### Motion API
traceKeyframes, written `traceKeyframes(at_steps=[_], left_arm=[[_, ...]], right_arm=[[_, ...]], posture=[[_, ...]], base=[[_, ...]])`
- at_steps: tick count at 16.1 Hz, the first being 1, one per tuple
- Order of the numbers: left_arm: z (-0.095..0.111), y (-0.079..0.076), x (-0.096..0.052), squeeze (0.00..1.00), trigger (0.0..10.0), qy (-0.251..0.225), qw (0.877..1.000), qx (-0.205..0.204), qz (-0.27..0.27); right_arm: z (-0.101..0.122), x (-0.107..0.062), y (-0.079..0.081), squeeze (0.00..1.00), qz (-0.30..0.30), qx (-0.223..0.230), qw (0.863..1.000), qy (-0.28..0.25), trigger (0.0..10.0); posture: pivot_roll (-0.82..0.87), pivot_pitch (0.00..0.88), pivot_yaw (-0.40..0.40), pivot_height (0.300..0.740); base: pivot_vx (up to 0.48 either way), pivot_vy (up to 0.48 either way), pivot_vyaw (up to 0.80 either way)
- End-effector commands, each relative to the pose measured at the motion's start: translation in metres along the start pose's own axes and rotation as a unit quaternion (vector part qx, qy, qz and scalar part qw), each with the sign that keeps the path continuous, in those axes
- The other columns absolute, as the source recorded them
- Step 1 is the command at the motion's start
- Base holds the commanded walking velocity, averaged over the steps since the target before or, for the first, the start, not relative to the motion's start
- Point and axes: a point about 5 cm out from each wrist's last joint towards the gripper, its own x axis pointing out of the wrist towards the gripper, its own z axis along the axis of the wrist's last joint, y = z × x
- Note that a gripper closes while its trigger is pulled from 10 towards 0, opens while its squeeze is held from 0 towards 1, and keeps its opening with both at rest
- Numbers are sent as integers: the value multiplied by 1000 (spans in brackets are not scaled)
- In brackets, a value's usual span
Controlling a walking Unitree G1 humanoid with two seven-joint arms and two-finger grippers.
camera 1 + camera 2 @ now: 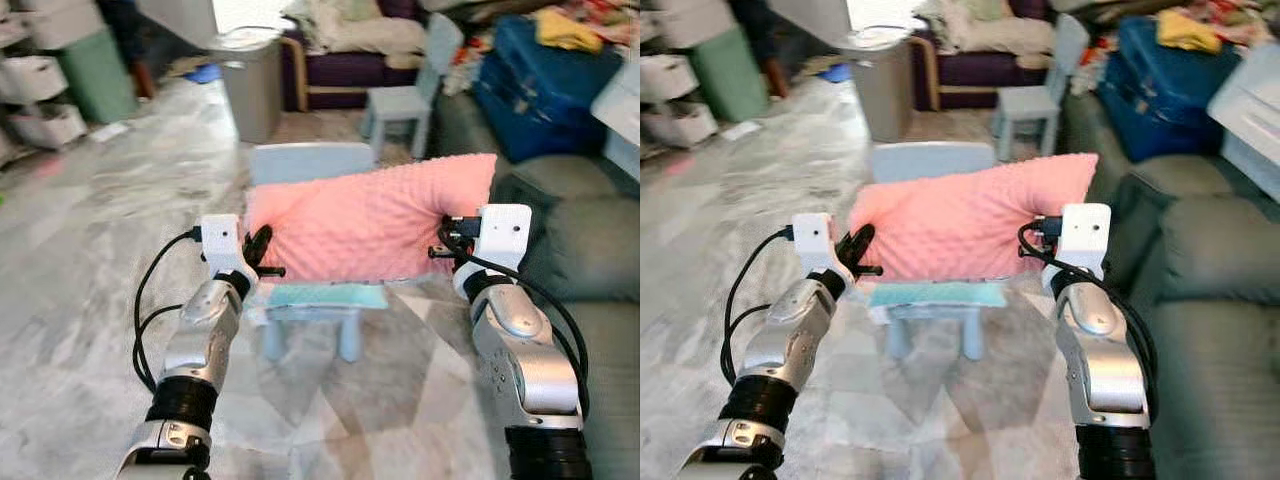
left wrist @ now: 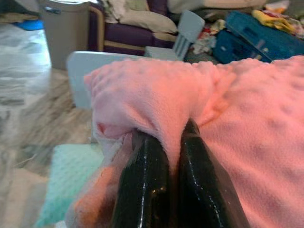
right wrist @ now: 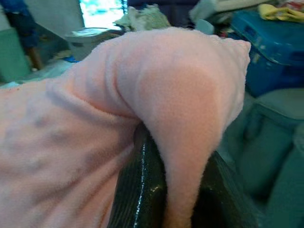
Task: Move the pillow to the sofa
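A pink dimpled pillow (image 1: 370,225) hangs in the air between my two arms, just above a small pale blue chair (image 1: 312,300). My left gripper (image 1: 262,252) is shut on the pillow's left end, with a fold of pink fabric pinched between its black fingers (image 2: 145,180). My right gripper (image 3: 175,190) is shut on the pillow's right end, which drapes over its fingers (image 3: 137,185). The grey-green sofa (image 1: 585,260) lies to the right, close to my right arm.
A mint cushion (image 1: 325,296) lies on the chair seat under the pillow. A second pale chair (image 1: 405,100), a grey bin (image 1: 248,85) and a purple couch (image 1: 345,55) stand further back. Blue suitcases (image 1: 540,85) sit on the far end of the sofa. Open marble floor (image 1: 90,240) spreads to the left.
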Motion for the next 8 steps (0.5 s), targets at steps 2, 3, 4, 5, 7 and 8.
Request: traceKeyframes(at_steps=[2, 3, 4, 5, 7, 8], left_arm=[[8, 0, 4, 0, 10000, -21, 1000, 15, 7], [8, 0, 4, 0, 10000, -21, 1000, 14, 7], [7, 0, 4, 0, 10000, -21, 1000, 14, 6], [7, 1, 3, 0, 10000, -21, 1000, 13, 5], [9, 3, 3, 0, 10000, -19, 1000, 19, -1], [10, 4, 3, 0, 10000, -18, 1000, 23, -2]], right_arm=[[4, 0, -2, 0, 0, -2, 1000, -9, 10000], [4, 0, -2, 0, 0, -2, 1000, -8, 10000], [3, 0, -1, 0, 1, -2, 1000, -7, 10000], [-1, -1, 1, 0, 2, 0, 1000, 0, 10000], [-2, -2, 4, 0, 6, 1, 1000, 3, 10000], [-2, -1, 5, 0, 4, 2, 1000, 0, 10000]], posture=[[-219, 0, 35, 740], [-219, 0, 35, 740], [-222, 0, 26, 740], [-220, 0, 14, 740], [-203, 0, 42, 740], [-202, 0, 55, 740]], base=[[0, 0, -784], [0, 0, -788], [0, 0, -781], [0, 0, -788], [0, 0, -788], [0, 0, -788]])
